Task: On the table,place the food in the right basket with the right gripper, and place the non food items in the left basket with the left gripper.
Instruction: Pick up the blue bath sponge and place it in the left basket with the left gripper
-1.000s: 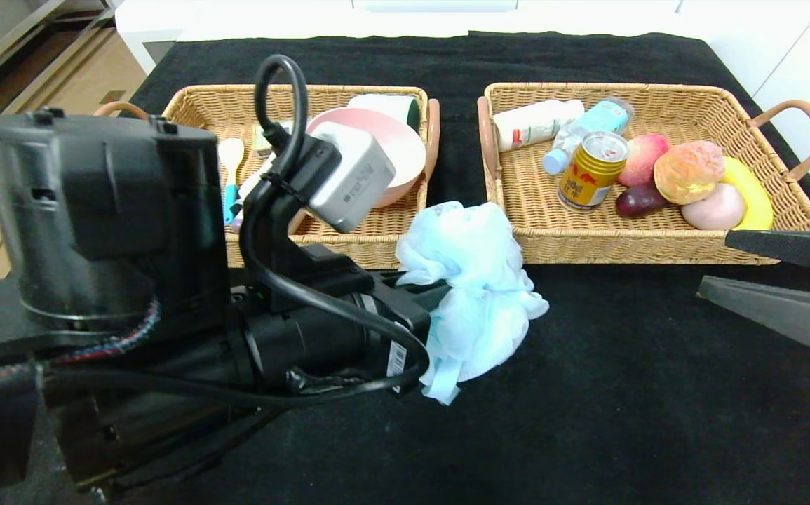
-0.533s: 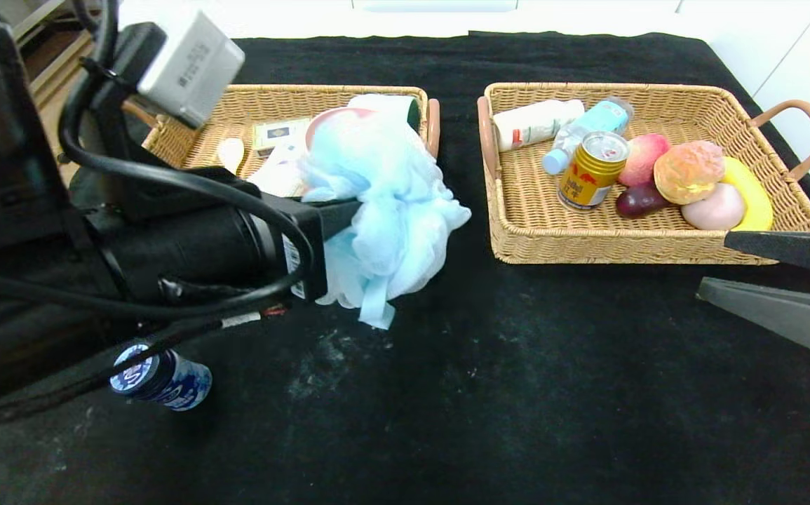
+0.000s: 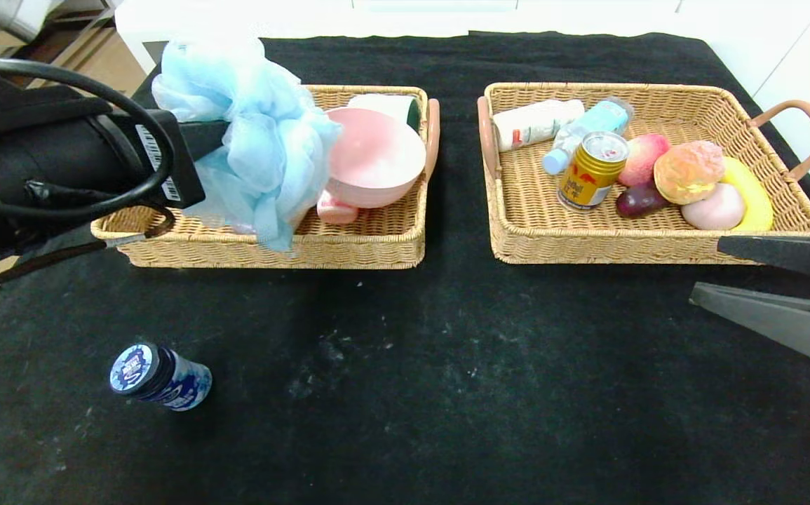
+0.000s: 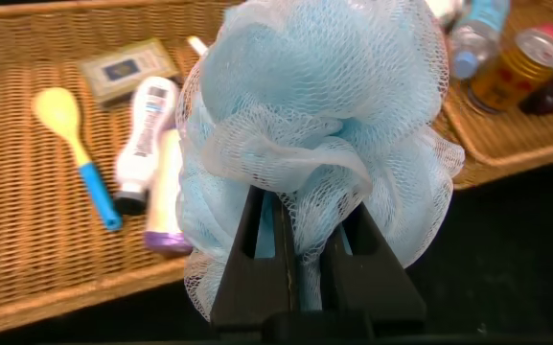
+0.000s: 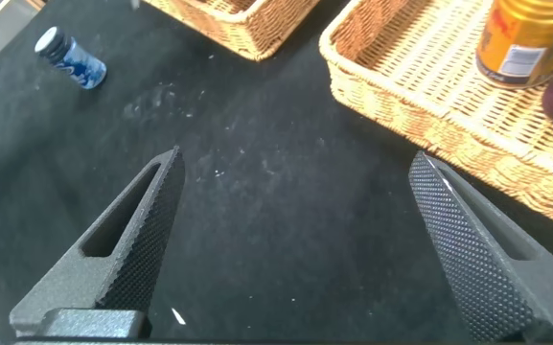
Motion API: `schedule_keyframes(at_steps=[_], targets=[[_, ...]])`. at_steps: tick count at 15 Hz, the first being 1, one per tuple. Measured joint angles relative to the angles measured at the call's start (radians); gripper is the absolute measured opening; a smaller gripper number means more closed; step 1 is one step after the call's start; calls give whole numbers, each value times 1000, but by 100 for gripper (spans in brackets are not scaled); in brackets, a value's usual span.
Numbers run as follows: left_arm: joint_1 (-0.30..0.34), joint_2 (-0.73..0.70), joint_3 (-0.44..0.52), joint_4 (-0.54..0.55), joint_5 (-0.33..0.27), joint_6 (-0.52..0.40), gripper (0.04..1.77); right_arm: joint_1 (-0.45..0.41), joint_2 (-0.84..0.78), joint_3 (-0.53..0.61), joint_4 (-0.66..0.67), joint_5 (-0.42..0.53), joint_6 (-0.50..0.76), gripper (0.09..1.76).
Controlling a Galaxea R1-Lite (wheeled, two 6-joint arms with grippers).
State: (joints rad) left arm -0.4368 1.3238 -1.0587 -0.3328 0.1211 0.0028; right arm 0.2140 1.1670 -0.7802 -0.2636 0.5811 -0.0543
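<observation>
Pouf over left basket (bowl inside), jar on table.

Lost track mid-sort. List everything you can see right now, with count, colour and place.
table: one, black cloth
baskets: two, wicker; left, right
pouf: one, light blue, held over left basket
bowl: one, pink, left basket
spoon: one, yellow and blue, left basket
canister: one, white, left basket
jar: one, dark blue, upright on table, near left
can: one, gold-red, right basket
bun: one, orange-brown, right basket
bottles: two, white and pale blue, right basket
left gripper: shut on pouf
right gripper: open, low beside right basket
</observation>
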Motion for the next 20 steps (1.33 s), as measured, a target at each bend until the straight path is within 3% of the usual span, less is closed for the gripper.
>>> schedule_keyframes(at_steps=[6, 10, 14, 20], targets=[[228, 30, -37, -9, -75, -1, 24, 3, -1, 2, -1, 0, -1, 171], [341, 90, -89, -10, -105, -3, 23, 5, -2, 3, -1, 0, -2, 171], [396, 145, -128, -12, -128, -22, 23, 5, -3, 4, -1, -1, -2, 171], [425, 247, -254, 0, -131, -28, 23, 12, -3, 7, -3, 0, -3, 171]])
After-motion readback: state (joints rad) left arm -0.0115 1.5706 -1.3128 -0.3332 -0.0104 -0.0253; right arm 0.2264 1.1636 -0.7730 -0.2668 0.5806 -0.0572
